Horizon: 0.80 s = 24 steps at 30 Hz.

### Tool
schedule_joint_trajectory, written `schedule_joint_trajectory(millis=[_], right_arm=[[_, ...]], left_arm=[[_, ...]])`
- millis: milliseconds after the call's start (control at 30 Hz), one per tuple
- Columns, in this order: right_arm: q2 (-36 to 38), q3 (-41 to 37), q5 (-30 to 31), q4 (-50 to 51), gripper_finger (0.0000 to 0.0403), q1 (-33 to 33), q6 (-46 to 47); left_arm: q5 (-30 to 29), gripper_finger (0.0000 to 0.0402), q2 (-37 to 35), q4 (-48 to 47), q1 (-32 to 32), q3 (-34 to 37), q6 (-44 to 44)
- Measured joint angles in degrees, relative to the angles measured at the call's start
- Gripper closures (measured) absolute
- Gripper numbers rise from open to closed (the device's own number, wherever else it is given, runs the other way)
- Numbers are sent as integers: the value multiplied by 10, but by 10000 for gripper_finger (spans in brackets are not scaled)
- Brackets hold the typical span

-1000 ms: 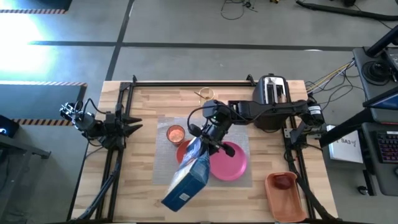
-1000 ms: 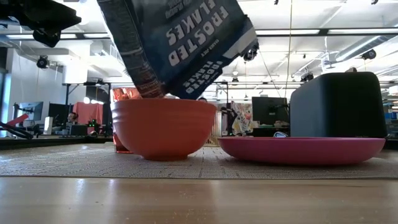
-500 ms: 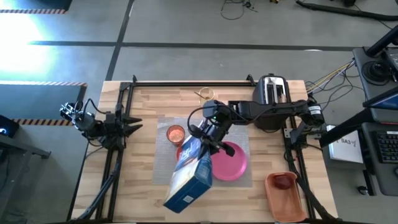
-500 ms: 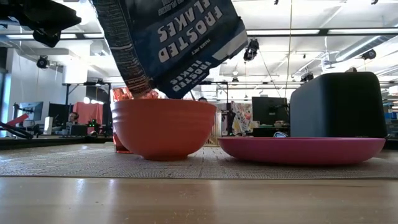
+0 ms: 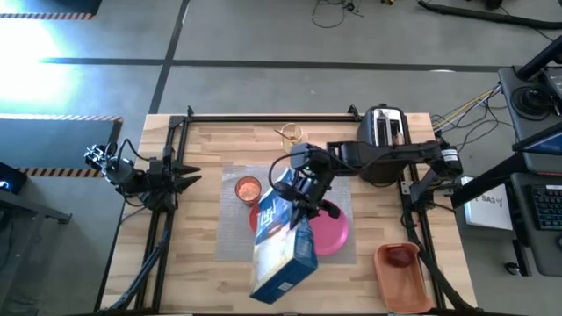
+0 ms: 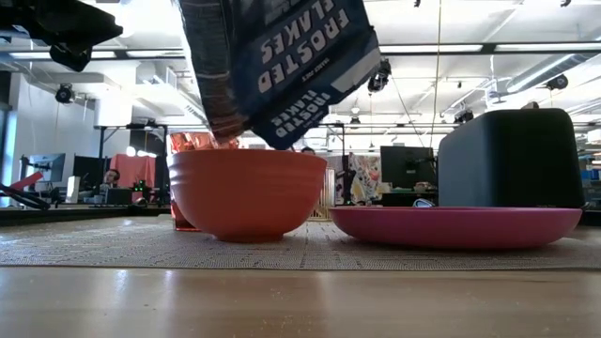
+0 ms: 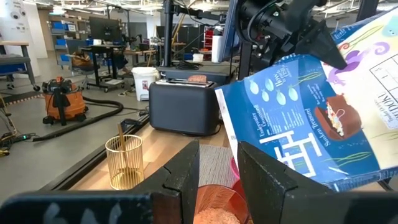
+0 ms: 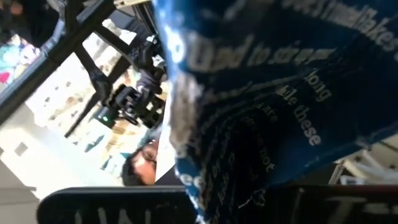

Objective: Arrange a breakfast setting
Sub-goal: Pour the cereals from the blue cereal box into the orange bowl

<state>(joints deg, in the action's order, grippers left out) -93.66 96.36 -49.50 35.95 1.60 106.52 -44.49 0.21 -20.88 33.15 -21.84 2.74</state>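
My right gripper is shut on a blue Frosted Flakes cereal box, held upside down and tilted. The box's lower end hangs just above the orange bowl. The bowl stands on the grey placemat beside the pink plate. In the high view the box hides most of the bowl. The small orange cup stands left of it. My left gripper waits open at the table's left edge. My right gripper holds the cereal box by its far side, near the lowered end, coming from the table's far right. The fingers themselves are visible in the high view. The box is lifted clear and slants up toward the near edge, its print upside down.
The black-and-silver toaster, with a brown toast slice in its slot, stands at the far right. A gold wire holder with the spoon stands at the far middle. The orange tray with the red apple is at the near right.
My right gripper has turned the cereal box. The box's raised end has swung toward the table's right, while its lower end has stayed over the bowl. The gripper itself has shifted slightly right.
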Motion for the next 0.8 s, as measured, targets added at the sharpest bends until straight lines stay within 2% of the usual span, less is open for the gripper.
schedule_joint_trajectory(millis=[200, 333, 533, 800], right_arm=[[2, 0, 0, 15, 386, 11, -67], [2, 0, 2, 62, 386, 22, -149], [13, 0, 1, 138, 386, 39, -224], [29, 0, 84, 175, 386, 49, -355]], left_arm=[[0, 309, 0, 0, 0, 0, 2], [0, 309, 0, 0, 0, 0, 3], [0, 309, 0, 0, 0, 0, 8], [0, 309, 0, 3, 0, 0, 11]])
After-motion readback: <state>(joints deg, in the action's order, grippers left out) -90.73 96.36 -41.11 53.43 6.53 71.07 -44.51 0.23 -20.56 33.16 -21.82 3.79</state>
